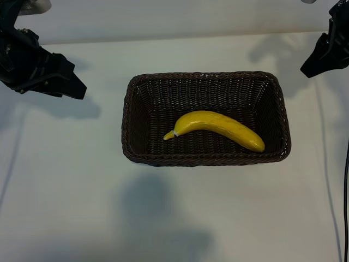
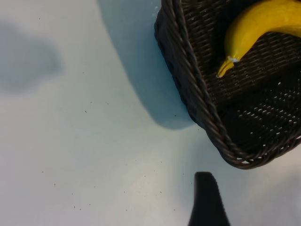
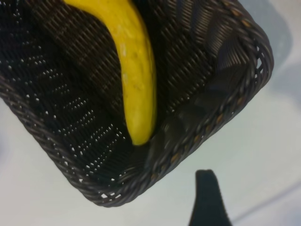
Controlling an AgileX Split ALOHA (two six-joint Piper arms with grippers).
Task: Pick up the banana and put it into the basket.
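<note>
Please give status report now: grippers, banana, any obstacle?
Left gripper and right gripper open, empty, beside basket. Banana lies inside basket. Nothing in the way.

Both arms are matte black and blocky. The left gripper (image 1: pixel 68 82) ends in a blunt angular wedge at the upper left of the frame; the right gripper (image 1: pixel 313 65) is a faceted black shape at the upper right (a thin dark cable (image 1: pixel 346 196) runs down the right edge).

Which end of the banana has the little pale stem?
The end of the banana pointing toward the left arm's side of the basket has it; the other end is blunt and rounded.
</note>
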